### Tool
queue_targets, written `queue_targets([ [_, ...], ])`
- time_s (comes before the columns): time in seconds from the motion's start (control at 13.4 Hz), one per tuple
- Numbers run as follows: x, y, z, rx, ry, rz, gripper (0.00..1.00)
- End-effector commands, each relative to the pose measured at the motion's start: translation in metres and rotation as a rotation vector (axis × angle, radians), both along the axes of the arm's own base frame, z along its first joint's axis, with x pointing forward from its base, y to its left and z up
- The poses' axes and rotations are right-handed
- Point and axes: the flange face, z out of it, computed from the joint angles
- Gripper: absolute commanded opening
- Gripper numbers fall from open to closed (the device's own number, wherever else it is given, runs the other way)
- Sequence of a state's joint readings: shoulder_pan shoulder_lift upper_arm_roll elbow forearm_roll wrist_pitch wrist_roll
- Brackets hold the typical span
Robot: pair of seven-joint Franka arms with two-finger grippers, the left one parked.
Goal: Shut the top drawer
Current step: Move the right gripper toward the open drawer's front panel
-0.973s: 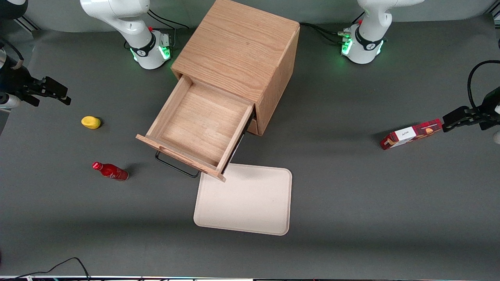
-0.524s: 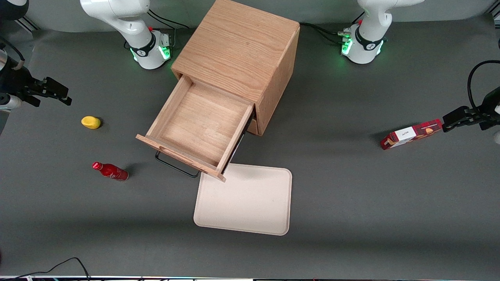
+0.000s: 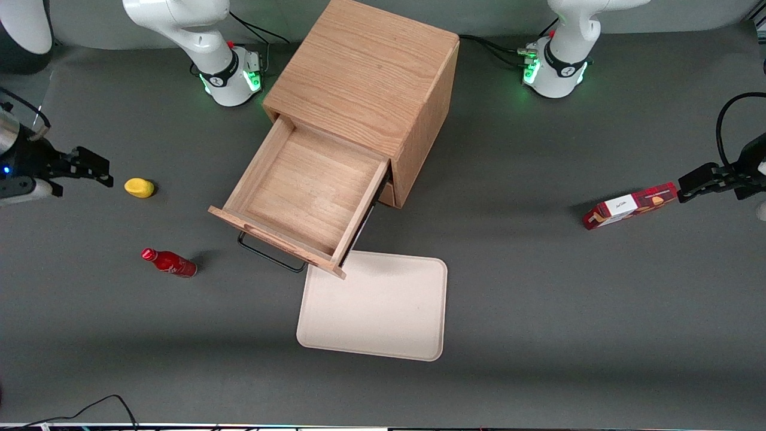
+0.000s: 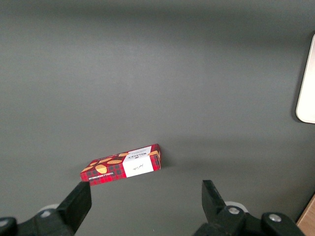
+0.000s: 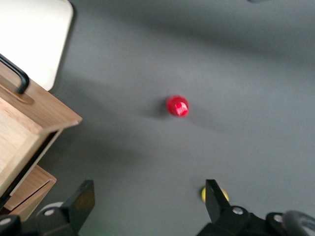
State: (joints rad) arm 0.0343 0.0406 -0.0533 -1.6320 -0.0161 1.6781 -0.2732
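Observation:
The top drawer (image 3: 305,191) of the wooden cabinet (image 3: 365,72) is pulled far out and is empty. Its black wire handle (image 3: 269,254) is on the front panel, nearest the front camera. My right gripper (image 3: 99,167) is open and empty. It hovers toward the working arm's end of the table, close beside a yellow object (image 3: 139,188) and well apart from the drawer. In the right wrist view the gripper (image 5: 149,199) stands open over bare table. That view also shows a corner of the top drawer's front (image 5: 44,115), its handle (image 5: 15,73) and the lower drawer (image 5: 29,189) beneath.
A red bottle (image 3: 169,263) lies nearer the front camera than the yellow object; its cap (image 5: 177,106) shows in the right wrist view. A white tray (image 3: 374,305) lies in front of the drawer. A red box (image 3: 629,205) lies toward the parked arm's end.
My right gripper has moved a little nearer the front camera, closer to the yellow object. The drawer and the other objects have not moved.

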Motion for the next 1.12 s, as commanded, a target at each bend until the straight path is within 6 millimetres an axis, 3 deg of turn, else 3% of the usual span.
queue_targets([
  [0.0, 0.058, 0.027, -0.009, 0.025, -0.011, 0.168, 1.00],
  [0.22, 0.103, 0.050, -0.029, 0.054, -0.021, 0.387, 1.00],
  [0.37, 0.121, 0.080, -0.043, 0.079, -0.026, 0.446, 1.00],
  [0.52, 0.136, 0.115, -0.071, 0.132, -0.012, 0.512, 1.00],
  [0.75, 0.144, 0.144, -0.108, 0.188, 0.028, 0.655, 1.00],
  [1.05, 0.148, 0.179, -0.134, 0.257, 0.040, 0.720, 1.00],
])
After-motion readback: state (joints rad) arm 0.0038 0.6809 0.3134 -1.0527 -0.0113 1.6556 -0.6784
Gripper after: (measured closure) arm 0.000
